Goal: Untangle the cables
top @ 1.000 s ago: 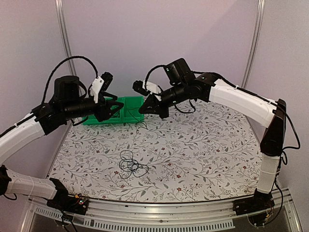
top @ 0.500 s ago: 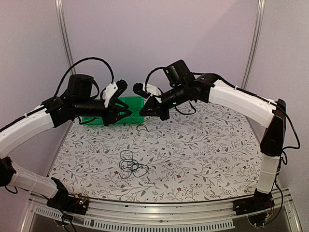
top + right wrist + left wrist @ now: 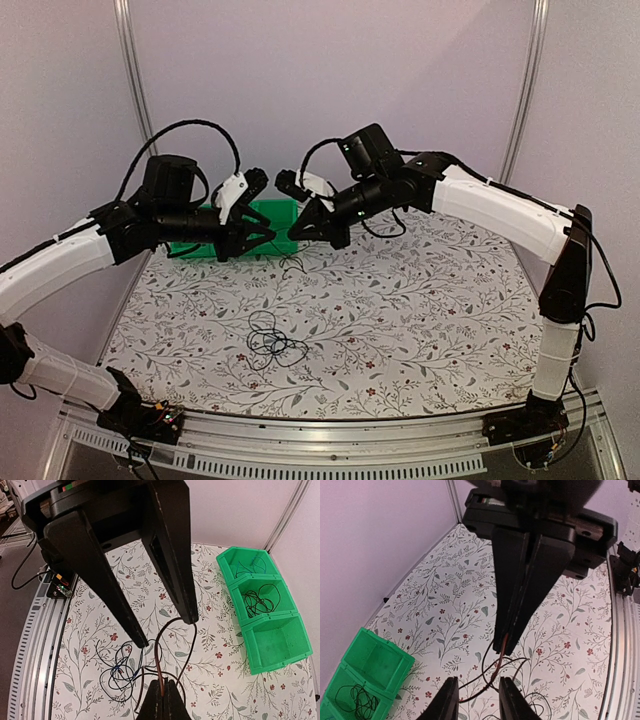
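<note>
The cables (image 3: 268,340) lie as a loose black bundle on the floral table, also seen in the right wrist view (image 3: 120,672). My right gripper (image 3: 297,230) is shut on one thin reddish-brown cable (image 3: 159,650), held above the table near the green bin (image 3: 270,212). The cable hangs in loops (image 3: 292,263) below it. My left gripper (image 3: 267,233) is open and faces the right gripper closely. In the left wrist view the held cable (image 3: 499,664) hangs between the open left fingers (image 3: 445,700). In the right wrist view its loop reaches one left fingertip (image 3: 190,616).
The green bin (image 3: 272,640) has three compartments; two hold coiled thin wires (image 3: 257,599), also seen in the left wrist view (image 3: 355,700). The bin stands at the back left by the wall. A metal rail (image 3: 330,440) runs along the near table edge.
My left arm has swung right and forward, bringing its open gripper close to the right gripper. The right gripper has stayed nearly still, shut on the cable.
</note>
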Controlling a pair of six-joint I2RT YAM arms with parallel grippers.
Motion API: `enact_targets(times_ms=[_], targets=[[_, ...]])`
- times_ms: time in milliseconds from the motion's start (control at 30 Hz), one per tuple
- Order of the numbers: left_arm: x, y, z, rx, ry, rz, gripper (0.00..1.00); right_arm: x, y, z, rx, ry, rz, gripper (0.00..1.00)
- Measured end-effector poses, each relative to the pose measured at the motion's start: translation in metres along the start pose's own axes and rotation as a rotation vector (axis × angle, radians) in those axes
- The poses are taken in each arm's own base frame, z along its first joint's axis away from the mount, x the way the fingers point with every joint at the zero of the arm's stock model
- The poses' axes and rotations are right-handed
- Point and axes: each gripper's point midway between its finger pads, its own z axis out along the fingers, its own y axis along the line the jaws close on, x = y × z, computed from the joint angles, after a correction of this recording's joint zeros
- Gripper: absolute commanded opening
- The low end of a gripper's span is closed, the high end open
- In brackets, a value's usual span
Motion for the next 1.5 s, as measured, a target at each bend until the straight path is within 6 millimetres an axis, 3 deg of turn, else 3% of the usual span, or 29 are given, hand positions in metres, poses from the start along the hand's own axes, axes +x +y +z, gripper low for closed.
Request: enact_targets(times_ms=[200,233,267,367,467,567,700,833,1067,1367,1500], targets=[[0.006,0.000,0.009,0.012,0.018,0.010,0.00,0.000,0.000,0.000,0.001,-0.001,0.010,0.03],[0.007,0.000,0.011,0.014,0.020,0.013,0.00,-0.001,0.000,0.000,0.001,-0.002,0.010,0.05],[0.008,0.000,0.012,0.012,0.021,0.013,0.00,0.000,0.000,0.000,0.002,0.000,0.012,0.09],[0.007,0.003,0.012,0.000,0.017,0.022,0.00,0.000,-0.002,0.000,0.012,0.001,0.018,0.38],[0.008,0.007,0.013,-0.019,0.013,0.027,0.00,0.005,-0.008,0.002,0.040,0.011,0.022,0.46],[0.013,0.019,0.013,-0.071,0.022,0.010,0.00,0.036,-0.009,0.009,0.041,0.063,0.061,0.49],[0.024,0.052,0.010,-0.193,0.054,-0.038,0.00,0.094,-0.010,0.014,0.041,0.174,0.139,0.49],[0.058,0.096,0.016,-0.332,0.154,-0.136,0.00,0.132,-0.014,0.005,0.071,0.257,0.178,0.49],[0.123,0.168,0.015,-0.583,0.320,-0.357,0.00,0.128,-0.019,-0.017,0.137,0.256,0.143,0.51],[0.122,0.245,0.008,-0.809,0.305,-0.465,0.00,0.128,-0.021,-0.017,0.156,0.258,0.134,0.50],[0.136,0.273,0.016,-0.880,0.343,-0.470,0.00,0.133,-0.018,-0.016,0.148,0.268,0.135,0.50]])
